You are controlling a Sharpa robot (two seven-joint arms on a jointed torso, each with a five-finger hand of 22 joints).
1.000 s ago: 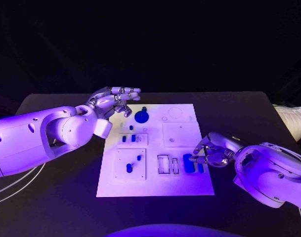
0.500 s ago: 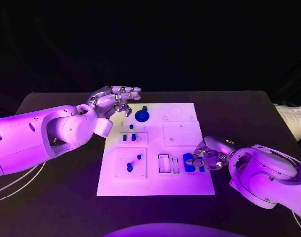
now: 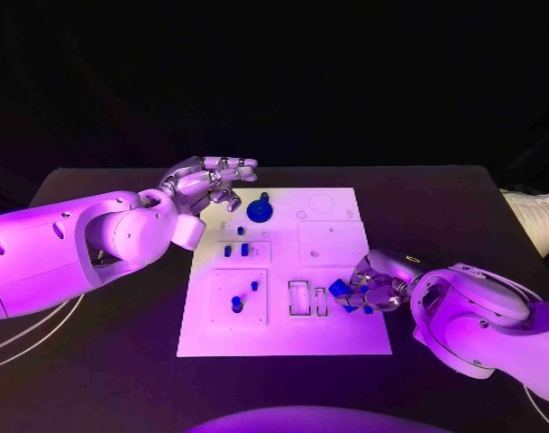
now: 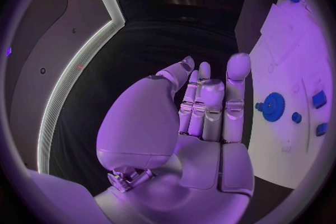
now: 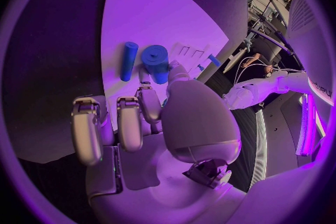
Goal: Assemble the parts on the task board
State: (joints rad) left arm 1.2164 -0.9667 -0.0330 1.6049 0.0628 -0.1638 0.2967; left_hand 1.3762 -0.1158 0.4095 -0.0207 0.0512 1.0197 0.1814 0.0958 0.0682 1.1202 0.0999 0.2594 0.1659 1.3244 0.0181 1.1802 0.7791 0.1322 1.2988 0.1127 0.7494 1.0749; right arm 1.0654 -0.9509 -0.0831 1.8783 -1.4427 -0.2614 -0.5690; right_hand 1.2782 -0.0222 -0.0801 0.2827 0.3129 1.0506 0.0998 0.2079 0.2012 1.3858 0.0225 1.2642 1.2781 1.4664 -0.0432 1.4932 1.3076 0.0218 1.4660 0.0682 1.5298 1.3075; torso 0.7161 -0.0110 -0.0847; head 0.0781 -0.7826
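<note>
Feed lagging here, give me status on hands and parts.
Right hand pinching a blue block over the task board. Left hand open by the blue gear. Nothing blocking.

The head camera looks down from above and behind both arms onto the task board (image 3: 283, 271), seen whole and fairly far. The left wrist camera sits close behind the left hand (image 4: 199, 117), with the task board (image 4: 294, 56) at a slant to the right of the fingers. The right wrist camera sits close behind the right hand (image 5: 150, 123), just over the task board (image 5: 157, 17). All three views share the board.
</note>
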